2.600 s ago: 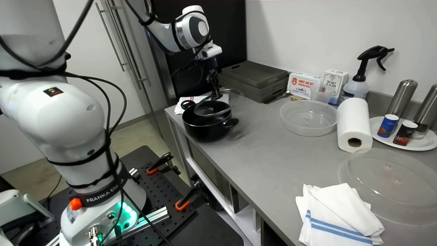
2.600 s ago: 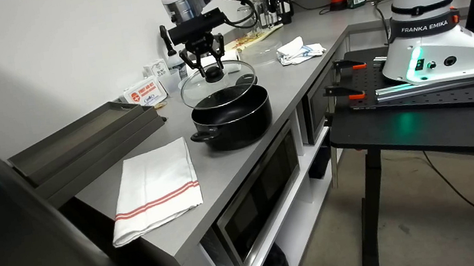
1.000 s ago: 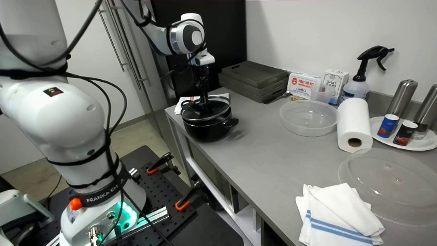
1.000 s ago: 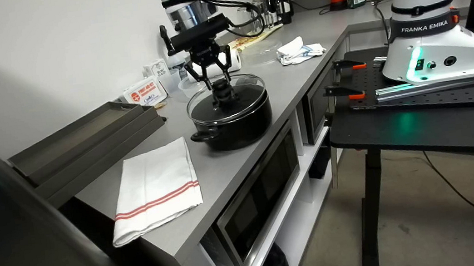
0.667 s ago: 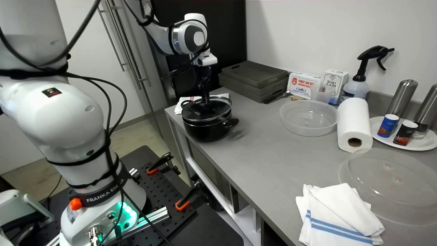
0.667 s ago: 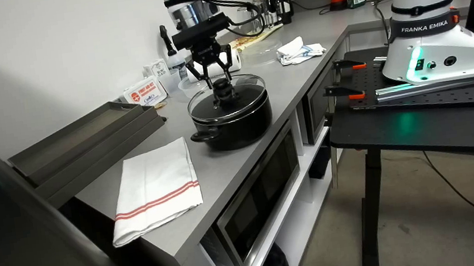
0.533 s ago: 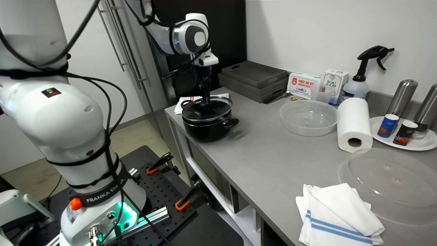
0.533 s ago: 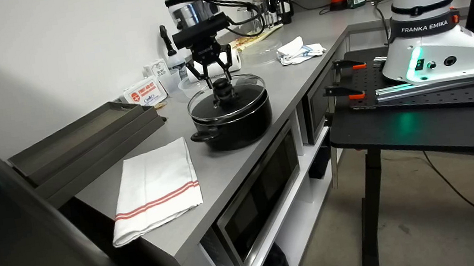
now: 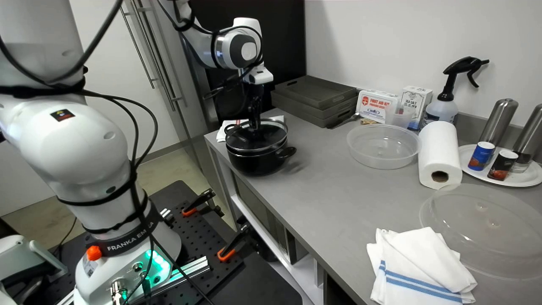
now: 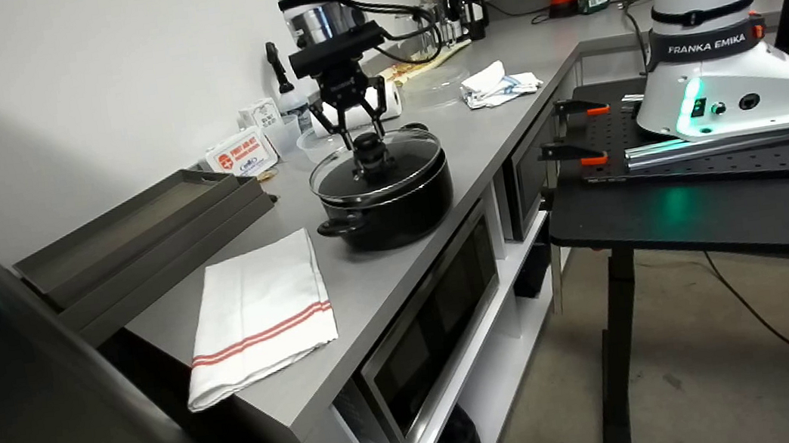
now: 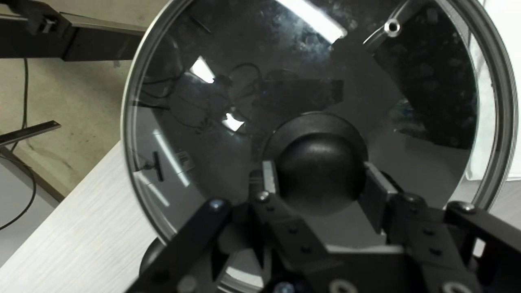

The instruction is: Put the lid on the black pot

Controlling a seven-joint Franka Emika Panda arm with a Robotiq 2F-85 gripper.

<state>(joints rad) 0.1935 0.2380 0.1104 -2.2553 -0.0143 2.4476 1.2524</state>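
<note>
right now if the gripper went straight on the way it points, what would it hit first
Most likely the glass lid: the gripper is closed on the lid's knob and points down at the lid. The black pot sits beneath, probably next in line; exact gaps are unclear.

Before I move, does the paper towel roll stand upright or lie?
Lying on its side: in an exterior view, the roll shows its brown core facing the camera.

A clear, black-knobbed glass lid [image 10: 405, 162] covers the black pot [image 10: 401, 217], mid-frame in both exterior views. Its seating is unclear.
</note>
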